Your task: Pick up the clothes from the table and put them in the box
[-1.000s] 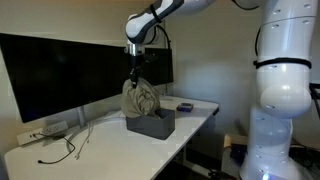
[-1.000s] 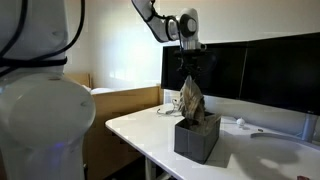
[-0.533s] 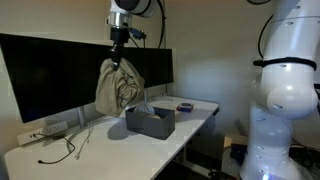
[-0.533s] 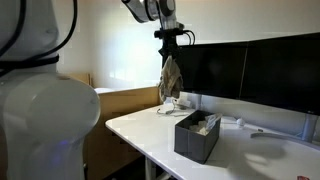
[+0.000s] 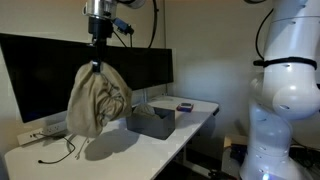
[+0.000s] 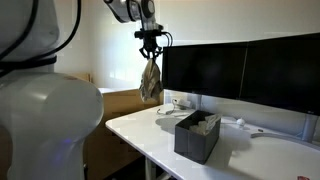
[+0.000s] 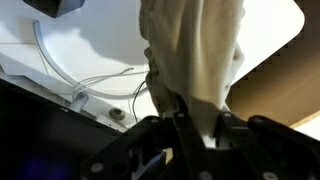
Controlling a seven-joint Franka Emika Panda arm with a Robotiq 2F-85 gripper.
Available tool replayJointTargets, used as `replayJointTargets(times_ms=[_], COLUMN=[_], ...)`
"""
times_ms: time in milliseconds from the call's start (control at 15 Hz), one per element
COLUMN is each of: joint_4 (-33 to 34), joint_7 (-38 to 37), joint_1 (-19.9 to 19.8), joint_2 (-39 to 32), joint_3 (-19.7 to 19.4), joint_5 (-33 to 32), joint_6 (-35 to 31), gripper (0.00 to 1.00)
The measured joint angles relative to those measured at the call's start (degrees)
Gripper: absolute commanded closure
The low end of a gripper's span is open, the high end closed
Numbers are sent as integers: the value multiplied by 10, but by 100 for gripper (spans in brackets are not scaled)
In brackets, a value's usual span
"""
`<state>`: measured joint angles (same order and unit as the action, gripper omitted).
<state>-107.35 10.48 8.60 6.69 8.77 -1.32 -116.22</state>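
While the gripper [image 5: 97, 66] is clamped on the top of the tan garment [image 5: 95, 102], the fabric hangs free high above the table [image 5: 120, 152]. It is well apart from the box [image 5: 150, 124] and in front of the monitor [image 5: 40, 70]. The wrist view shows the cloth pinched between the fingers, with cables [image 7: 90, 85] on the table below. A pale fabric [image 6: 205, 122] appears to lie inside the box, so one garment is probably stowed. Remaining, by judgement: put the tan garment in the box.
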Motion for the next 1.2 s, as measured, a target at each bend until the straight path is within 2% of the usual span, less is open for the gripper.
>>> replayJointTargets(times_ms=[267, 467, 667, 867, 1000, 1200], joint_4=[3, 4, 1, -16, -34, -75], joint_7=[-8, -8, -6, 8, 17, 18], joint_1=[1, -5, -22, -44, -58, -76], joint_2=[0, 2, 1, 1, 0, -5], joint_3=[1, -14, -41, -72, -91, -115], joint_5=[0, 0, 0, 0, 1, 1], joint_6=[26, 48, 68, 59, 37, -30], gripper=[19, 1, 0, 0, 0, 0])
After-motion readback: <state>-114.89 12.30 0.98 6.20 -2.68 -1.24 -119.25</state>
